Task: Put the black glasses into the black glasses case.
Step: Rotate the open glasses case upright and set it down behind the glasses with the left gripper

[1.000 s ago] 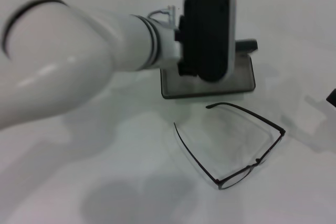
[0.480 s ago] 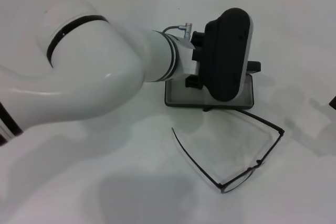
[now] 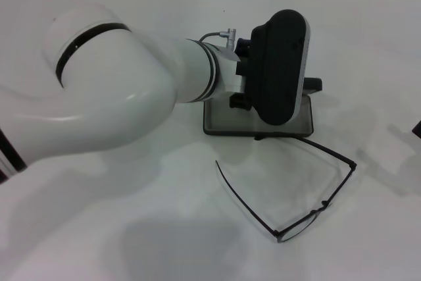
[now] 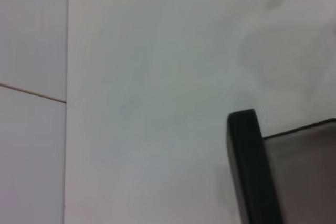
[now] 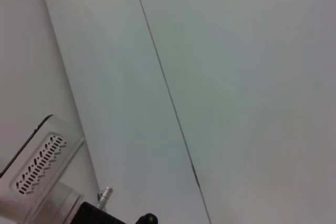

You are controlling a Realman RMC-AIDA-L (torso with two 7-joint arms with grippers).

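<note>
Left gripper (image 3: pixel 279 64) poised over the black glasses case (image 3: pixel 220 120), its dark housing covering most of the open tray; fingers nearly closed, most likely gripping something. Since half a second ago, shifted a little toward the robot's left, and far lower than a second ago, when raised close to the head camera. Case itself nudged slightly leftward with it compared with half a second ago.

Directly below the gripper, grey lining of the case visible at the near left corner, lid edge (image 3: pixel 317 83) peeking out on the right side. In the left wrist view, only a black case wall (image 4: pixel 252 171) and grey inside (image 4: pixel 304 177) against white tabletop (image 4: pixel 157 103).

Nearer the robot than the gripper, black glasses (image 3: pixel 296 185) lying open on the tabletop, temples spread, one temple tip just beside the case's near edge, lenses farthest from the gripper. Nudged slightly toward the robot since a second ago.

Right gripper out of sight, parked off to the right.
</note>
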